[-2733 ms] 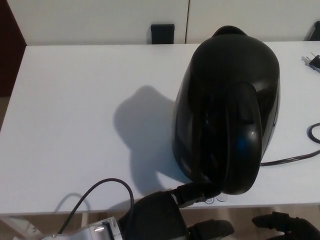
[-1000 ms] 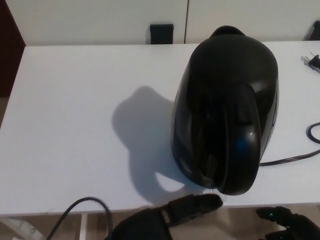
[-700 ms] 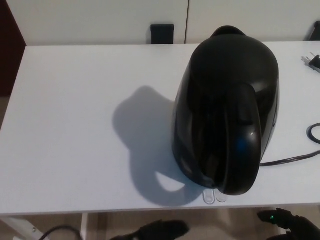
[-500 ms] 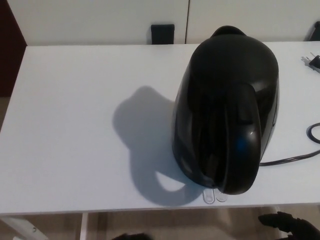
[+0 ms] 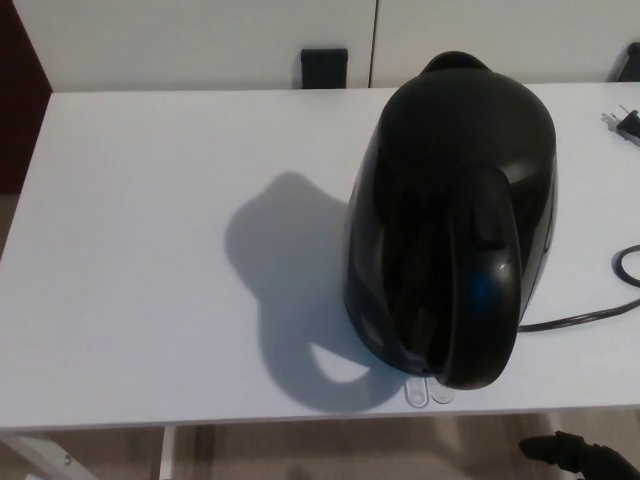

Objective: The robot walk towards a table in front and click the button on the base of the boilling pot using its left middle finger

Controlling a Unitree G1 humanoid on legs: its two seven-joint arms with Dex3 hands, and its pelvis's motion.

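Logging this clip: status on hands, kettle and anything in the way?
Left hand out of view; right hand low at table edge, grip unclear. Black kettle upright on white table, clear switch tabs untouched. Nothing blocking.

Single head view, steeply down, close over table (image 5: 150,250)

A white table (image 5: 150,250) is seen from above. Against the wall beyond its far edge, a small black box (image 5: 324,68) is placed. A black plug (image 5: 630,123) is laid near the table's right edge, and a black cable (image 5: 600,312) is looped on the table closer to its front.
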